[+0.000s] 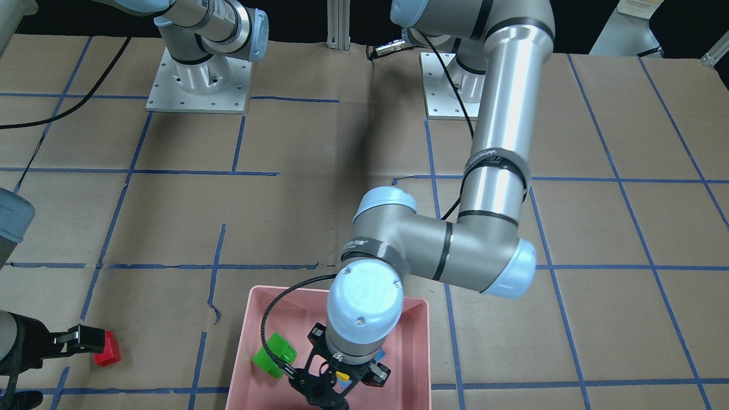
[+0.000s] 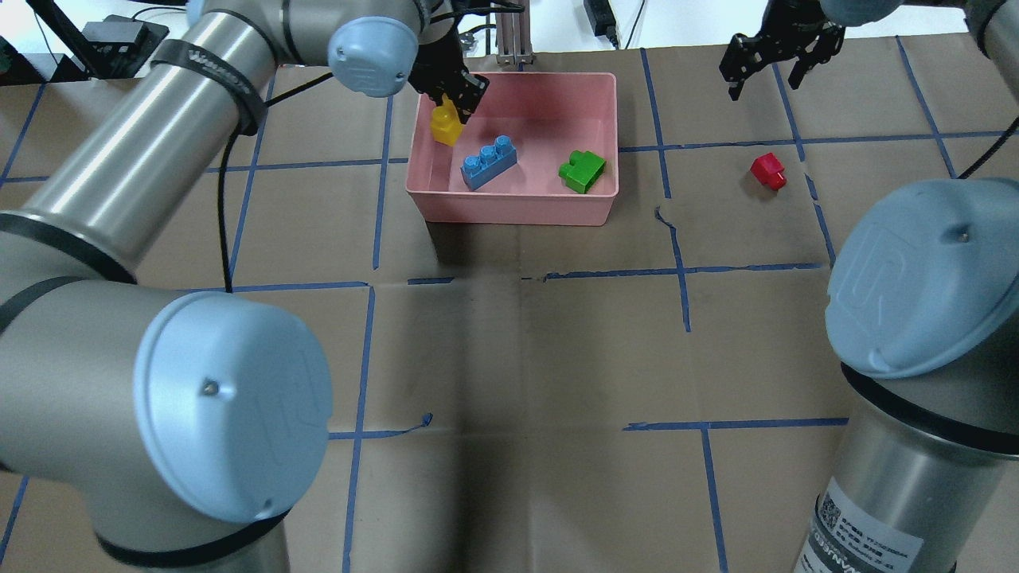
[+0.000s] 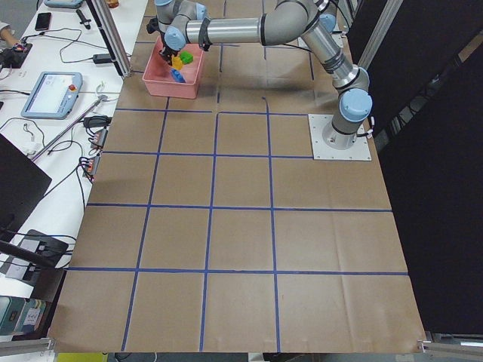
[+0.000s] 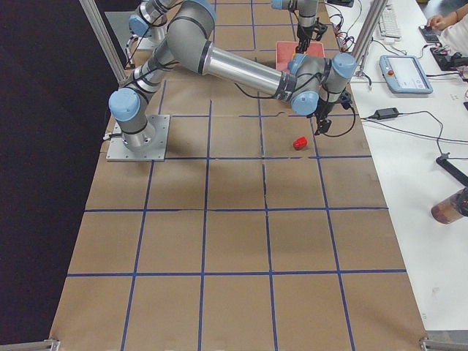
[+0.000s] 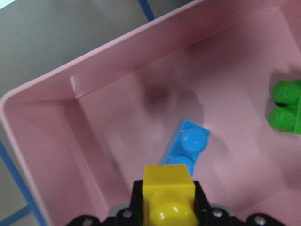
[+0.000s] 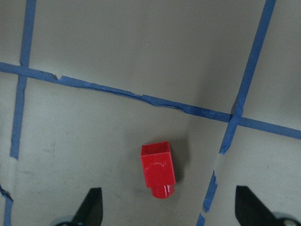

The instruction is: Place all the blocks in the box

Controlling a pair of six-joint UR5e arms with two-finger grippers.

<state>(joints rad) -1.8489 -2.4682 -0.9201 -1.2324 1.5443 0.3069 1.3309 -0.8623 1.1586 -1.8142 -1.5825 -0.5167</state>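
Observation:
The pink box [image 2: 509, 208] stands at the far middle of the table. A long blue brick [image 2: 489, 161] and a green brick [image 2: 583, 170] lie inside it. My left gripper [image 2: 451, 95] is shut on the yellow brick [image 2: 446, 126] and holds it above the box's left end. In the left wrist view the yellow brick [image 5: 168, 197] hangs over the blue brick [image 5: 188, 146]. The small red brick [image 2: 769, 170] lies on the table to the right of the box. My right gripper [image 2: 764, 78] is open above and just beyond it, with the red brick [image 6: 158, 169] below its fingers [image 6: 91, 209].
The table is brown paper with a blue tape grid [image 2: 681, 270]. Both arm bases [image 1: 198, 80] are bolted at the robot's side. A teach pendant [image 4: 406, 73] and cables lie on the white bench beyond the table's far edge.

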